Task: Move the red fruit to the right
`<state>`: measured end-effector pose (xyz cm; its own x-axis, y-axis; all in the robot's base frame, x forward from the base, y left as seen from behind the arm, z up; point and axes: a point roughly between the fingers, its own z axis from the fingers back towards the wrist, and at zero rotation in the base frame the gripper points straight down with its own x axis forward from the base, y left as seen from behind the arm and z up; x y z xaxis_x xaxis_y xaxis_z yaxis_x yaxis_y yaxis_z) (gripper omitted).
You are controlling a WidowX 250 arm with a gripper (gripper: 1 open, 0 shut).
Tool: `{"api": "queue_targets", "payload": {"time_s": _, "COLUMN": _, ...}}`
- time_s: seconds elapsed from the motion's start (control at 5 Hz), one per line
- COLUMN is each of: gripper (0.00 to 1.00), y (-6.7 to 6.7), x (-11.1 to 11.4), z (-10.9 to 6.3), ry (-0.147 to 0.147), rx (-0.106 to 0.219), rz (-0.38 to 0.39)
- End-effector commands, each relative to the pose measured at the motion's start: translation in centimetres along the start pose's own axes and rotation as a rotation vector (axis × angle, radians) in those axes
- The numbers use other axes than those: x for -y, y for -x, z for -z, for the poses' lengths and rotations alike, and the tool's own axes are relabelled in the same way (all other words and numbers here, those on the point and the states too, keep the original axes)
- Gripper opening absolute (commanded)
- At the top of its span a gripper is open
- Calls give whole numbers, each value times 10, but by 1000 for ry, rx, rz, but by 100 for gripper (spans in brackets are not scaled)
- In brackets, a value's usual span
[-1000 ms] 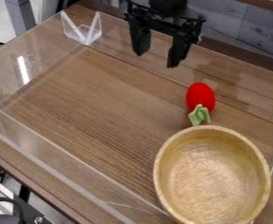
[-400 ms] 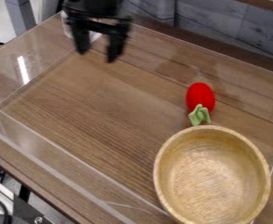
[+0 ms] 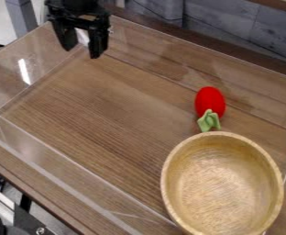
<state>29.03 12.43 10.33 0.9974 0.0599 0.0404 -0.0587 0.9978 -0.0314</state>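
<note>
The red fruit [image 3: 209, 101] is a small red oval with a green leafy stem pointing toward the bowl. It lies on the wooden table at the right, just behind the wooden bowl [image 3: 222, 184]. My gripper [image 3: 82, 42] is black and hangs at the far back left, well away from the fruit. Its two fingers are spread apart and hold nothing.
A clear acrylic wall [image 3: 60, 174] runs around the wooden tabletop [image 3: 109, 110]. The large wooden bowl sits at the front right corner. A grey surface lies behind the back edge.
My gripper has swept from the back centre-right to the far back left, still open. The red fruit and the bowl have not moved.
</note>
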Motion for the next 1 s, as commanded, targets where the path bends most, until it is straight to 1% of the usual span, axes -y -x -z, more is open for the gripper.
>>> {"api": "queue_targets", "payload": {"time_s": 0.0, "gripper": 100, "y": -7, "x": 11, "z": -8, "ry": -8, "rx": 65, "rz": 78}}
{"api": "queue_targets", "payload": {"time_s": 0.2, "gripper": 100, "y": -8, "x": 2, "z": -9, "ry": -22, "rx": 98, "rz": 54}}
{"api": "queue_targets", "payload": {"time_s": 0.6, "gripper": 100, "y": -8, "x": -19, "z": -13, "ry": -32, "rx": 143, "rz": 5}}
{"api": "queue_targets", "payload": {"time_s": 0.8, "gripper": 100, "y": -10, "x": -25, "z": -8, "ry": -32, "rx": 155, "rz": -20}}
